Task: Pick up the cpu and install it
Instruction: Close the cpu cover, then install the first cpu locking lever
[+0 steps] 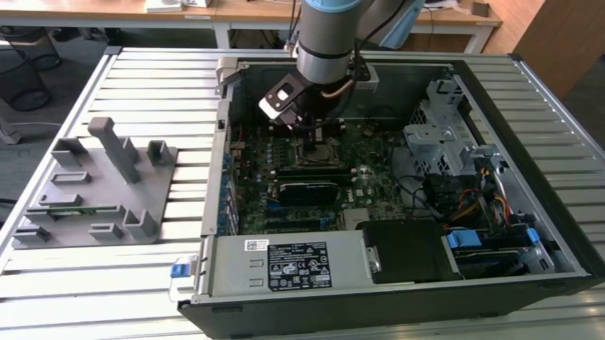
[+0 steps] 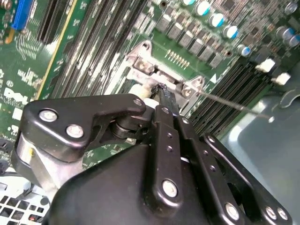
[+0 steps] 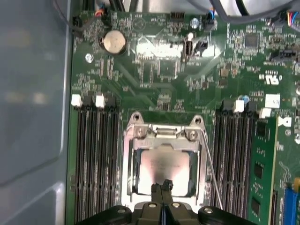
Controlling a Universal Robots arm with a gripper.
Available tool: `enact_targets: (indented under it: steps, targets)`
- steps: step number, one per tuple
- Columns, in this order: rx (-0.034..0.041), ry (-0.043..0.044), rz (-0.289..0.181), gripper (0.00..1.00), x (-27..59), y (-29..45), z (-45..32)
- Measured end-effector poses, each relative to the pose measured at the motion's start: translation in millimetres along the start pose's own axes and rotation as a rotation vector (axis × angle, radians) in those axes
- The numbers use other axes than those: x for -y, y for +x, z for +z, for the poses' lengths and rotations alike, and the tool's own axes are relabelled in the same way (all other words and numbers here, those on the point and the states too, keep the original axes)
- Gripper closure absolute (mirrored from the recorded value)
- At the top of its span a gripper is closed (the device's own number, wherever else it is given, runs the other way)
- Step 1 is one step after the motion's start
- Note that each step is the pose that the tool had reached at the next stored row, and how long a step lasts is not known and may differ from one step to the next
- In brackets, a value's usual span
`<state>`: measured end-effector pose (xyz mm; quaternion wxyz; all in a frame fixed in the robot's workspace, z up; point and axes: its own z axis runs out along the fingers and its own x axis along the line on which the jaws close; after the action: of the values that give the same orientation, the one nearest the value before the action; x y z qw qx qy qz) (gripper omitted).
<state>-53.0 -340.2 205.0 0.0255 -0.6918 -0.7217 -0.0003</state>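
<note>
The cpu (image 3: 161,164) already lies flat in its socket (image 3: 127,164), so little seems left, with the claw (image 3: 162,185) pinched together on nothing at the chip's edge.

Grey cylindrical robot arm (image 1: 324,49) with a pale blue joint cap, standing almost vertical in the exterior view, wrist lowermost. A black-and-white box-shaped module (image 1: 283,98) is fixed to the wrist, just above the hand on the exterior view's left. The black metal two-finger gripper (image 1: 312,129) points straight down. In the first wrist view its narrow fingers (image 3: 158,192) lie pressed together, tips meeting without a gap. In the second wrist view, black linkage bars (image 2: 187,154) with silver screws converge behind the fingertips.
</note>
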Motion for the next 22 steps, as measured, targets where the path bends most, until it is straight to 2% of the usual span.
enact_targets:
  steps: [13,22]
  targets:
    - [-0.0016,0.0084,0.000,0.89,-9.6,-3.0,-0.5]
    - [-0.0015,0.0092,0.000,0.89,-10.6,-4.9,-1.4]
